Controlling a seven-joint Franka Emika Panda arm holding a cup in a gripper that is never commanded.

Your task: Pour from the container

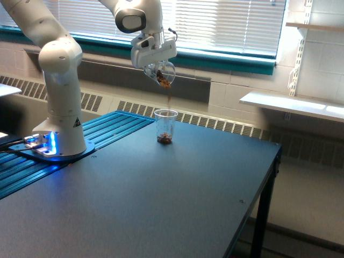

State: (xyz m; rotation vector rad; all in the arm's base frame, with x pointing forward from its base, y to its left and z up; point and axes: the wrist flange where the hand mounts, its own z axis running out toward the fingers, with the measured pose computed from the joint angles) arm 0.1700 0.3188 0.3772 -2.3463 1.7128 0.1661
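My gripper (156,65) is shut on the container (161,74), a small clear rounded cup held high and tilted with its mouth down toward the exterior view's right. Brown bits sit at its lip and a thin stream of them falls straight down. Directly below stands a clear tapered plastic cup (165,127) upright on the dark table (177,199), with a brown layer at its bottom.
The arm's white base (58,134) stands on a blue ribbed plate at the exterior view's left. The table's right edge and a leg (262,215) drop off at the exterior view's right. A radiator and window blinds run behind.
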